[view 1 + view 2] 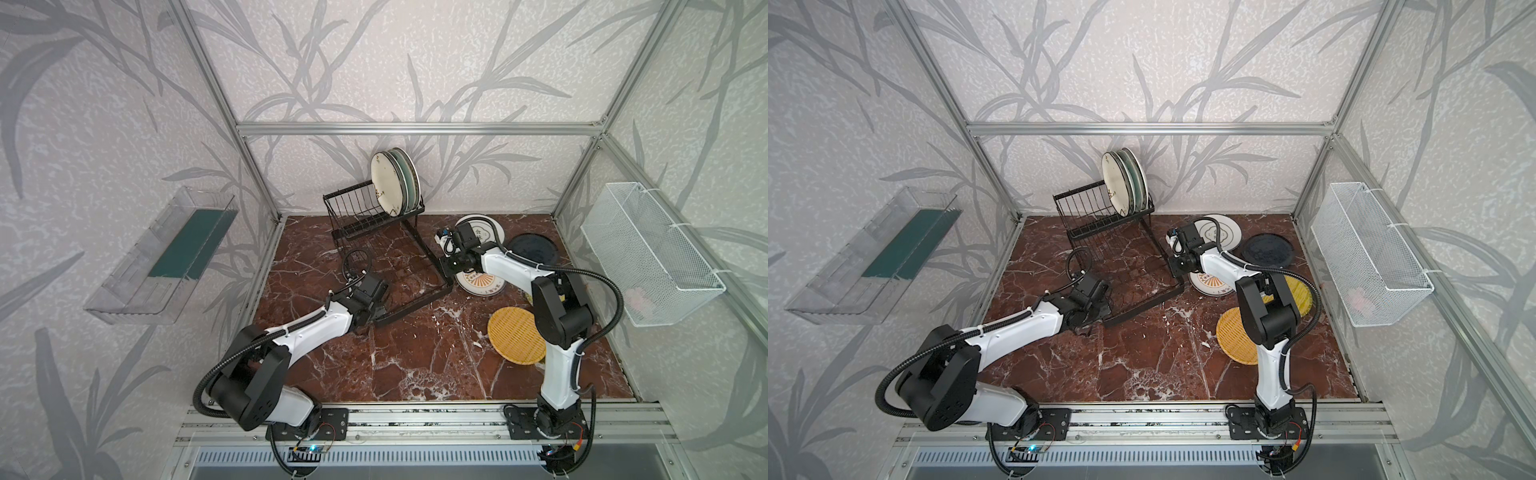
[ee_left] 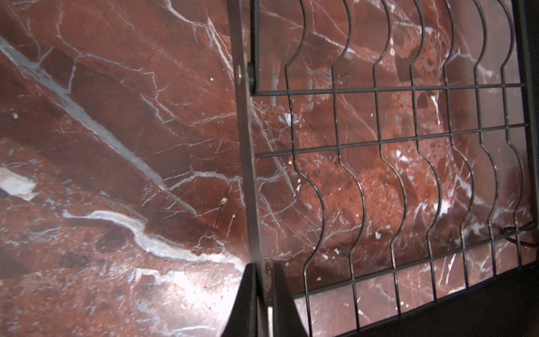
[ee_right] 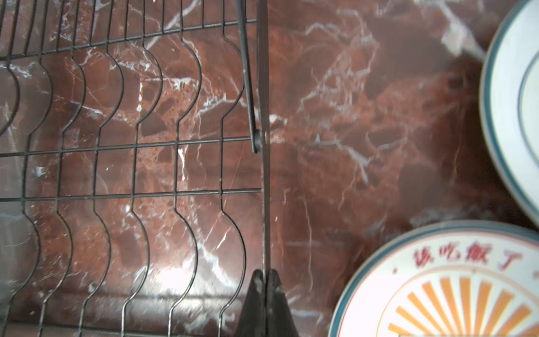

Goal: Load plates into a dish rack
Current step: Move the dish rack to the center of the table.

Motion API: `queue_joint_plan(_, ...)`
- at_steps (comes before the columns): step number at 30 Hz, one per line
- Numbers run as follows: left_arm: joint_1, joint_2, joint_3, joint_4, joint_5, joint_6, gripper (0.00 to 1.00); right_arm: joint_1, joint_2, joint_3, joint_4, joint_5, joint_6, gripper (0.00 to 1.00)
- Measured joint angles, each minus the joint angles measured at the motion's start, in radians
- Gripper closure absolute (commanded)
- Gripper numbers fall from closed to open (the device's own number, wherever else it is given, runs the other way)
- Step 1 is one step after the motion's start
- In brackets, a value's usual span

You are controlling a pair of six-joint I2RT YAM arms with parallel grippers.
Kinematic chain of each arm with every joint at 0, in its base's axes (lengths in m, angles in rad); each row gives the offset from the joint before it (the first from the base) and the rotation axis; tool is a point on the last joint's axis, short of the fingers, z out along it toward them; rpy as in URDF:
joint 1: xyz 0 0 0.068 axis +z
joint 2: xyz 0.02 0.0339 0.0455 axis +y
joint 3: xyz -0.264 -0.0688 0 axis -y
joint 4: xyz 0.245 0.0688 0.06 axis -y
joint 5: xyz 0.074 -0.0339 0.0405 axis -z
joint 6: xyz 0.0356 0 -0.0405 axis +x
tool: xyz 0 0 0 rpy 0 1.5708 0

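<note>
Two pinches on dish rack [image 1: 365,224] | left jaws — one side rail | right jaws — opposite rail

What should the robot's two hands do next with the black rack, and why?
Probably slide the dish rack slowly, both arms together: left gripper and right gripper are each shut on a side bar of its lower tray, and plates stand upright in its top basket.
</note>
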Motion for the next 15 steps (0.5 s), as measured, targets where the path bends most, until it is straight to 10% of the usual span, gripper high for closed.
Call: queue_joint_plan(15,0.026,-0.071,-0.054,-0.01,0.093,0.153,1.0,0.061,-0.304,-0.409,0.136,0.105,0.262,1.0)
